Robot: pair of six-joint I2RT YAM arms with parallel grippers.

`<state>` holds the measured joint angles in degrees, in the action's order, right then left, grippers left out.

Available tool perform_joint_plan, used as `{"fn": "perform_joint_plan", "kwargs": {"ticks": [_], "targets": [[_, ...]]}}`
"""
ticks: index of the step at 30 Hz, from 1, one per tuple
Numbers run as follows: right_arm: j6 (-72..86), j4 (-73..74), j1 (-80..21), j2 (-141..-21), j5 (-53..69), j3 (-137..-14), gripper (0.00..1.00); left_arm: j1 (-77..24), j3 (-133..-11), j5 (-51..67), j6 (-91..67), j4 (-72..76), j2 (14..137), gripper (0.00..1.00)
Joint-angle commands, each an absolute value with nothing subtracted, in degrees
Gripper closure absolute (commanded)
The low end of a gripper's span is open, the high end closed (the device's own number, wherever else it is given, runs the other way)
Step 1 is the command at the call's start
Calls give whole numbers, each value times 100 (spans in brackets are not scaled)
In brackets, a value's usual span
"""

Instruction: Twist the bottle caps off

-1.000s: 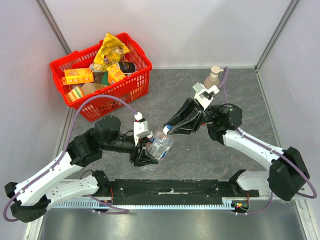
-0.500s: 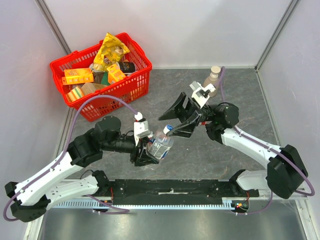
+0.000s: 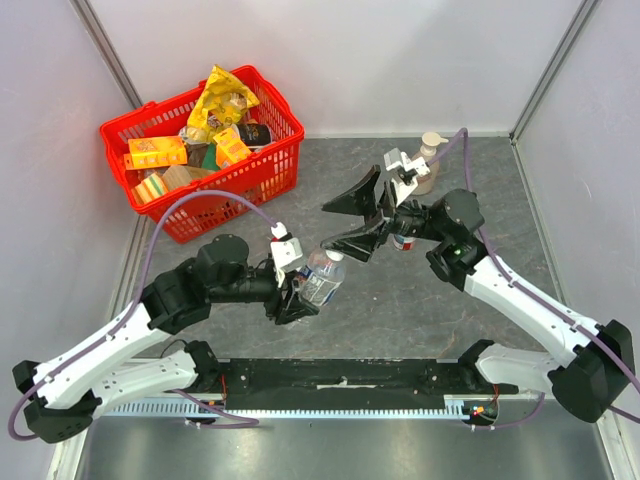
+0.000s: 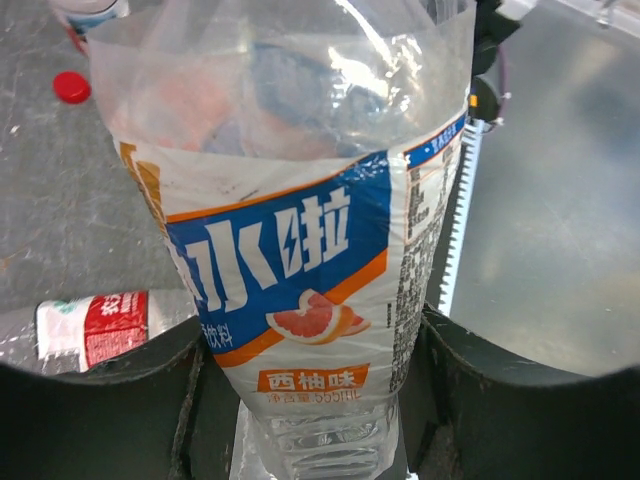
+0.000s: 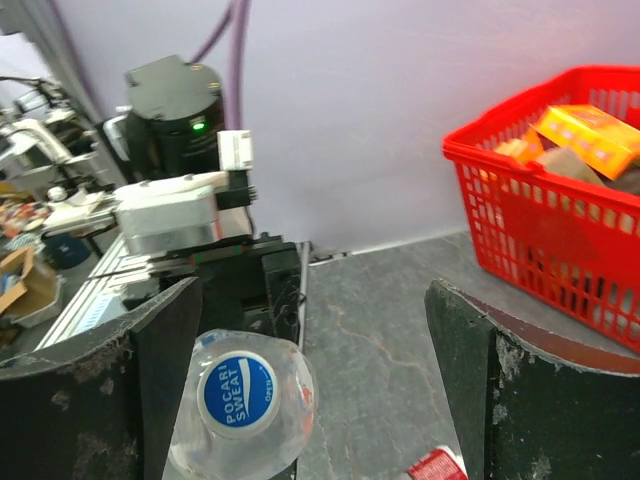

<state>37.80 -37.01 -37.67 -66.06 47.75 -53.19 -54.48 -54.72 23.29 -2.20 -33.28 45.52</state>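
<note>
Left gripper [image 3: 303, 296]: is clamping the held bottle low on its body, just left of the centre of the top view. In the left wrist view its fingers [image 4: 110, 400] are pressing on both sides of the label's lower end.
Held bottle [image 3: 320, 277]: is leaning with its neck pointing to the upper right, toward the right gripper. Its label is showing blue, orange and white with a grapefruit slice.
Blue cap [image 5: 238, 392]: is sitting on the held bottle's neck at the lower left of the right wrist view, showing white lettering.
Right gripper [image 3: 335, 228]: is hovering at the centre of the top view with its jaws standing wide apart and gripping nothing. The cap is lying just beside the lower finger's tip, and whether they are touching cannot be told.
Red cap [image 4: 71, 87]: is lying loose on the table at the upper left of the left wrist view.
Lying bottle [image 4: 88, 326]: is resting on its side at the lower left of that view, showing a red and white label.
Third bottle [image 3: 403, 241]: is showing partly under the right wrist, right of centre.
Basket [image 3: 235, 188]: is standing at the upper left, holding packets.
Soap dispenser [image 3: 426, 160]: is standing at the upper right of the table [image 3: 400, 310].
</note>
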Motion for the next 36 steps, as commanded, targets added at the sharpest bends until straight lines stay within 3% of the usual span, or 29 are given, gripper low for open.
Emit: {"fn": "perform_joint_plan", "kwargs": {"ticks": [1,11,20,24,28,36], "targets": [[3155,-2392,-3762,-6583,3948,-5677,2,-5467,-5405,1478,-9,-3392,4623,89],[3287,-1293,-3762,-6890,2717,-6125,2,-5467,-5265,-456,-185,-3682,4781,92],[3621,-826,-3762,-7505,2549,-6425,2,-5467,-5159,-1818,-246,-3850,5124,95],[3805,-835,-3771,-7865,2689,-6547,9,-5467,-5150,-2258,-272,-3867,5229,95],[3972,-940,-3779,-8121,2918,-6627,23,-5467,-5133,-2355,-281,-3876,5317,95],[4131,-1098,-3885,-8332,3094,-6618,32,-5467,-5133,-2329,-299,-3876,5414,95]]}}
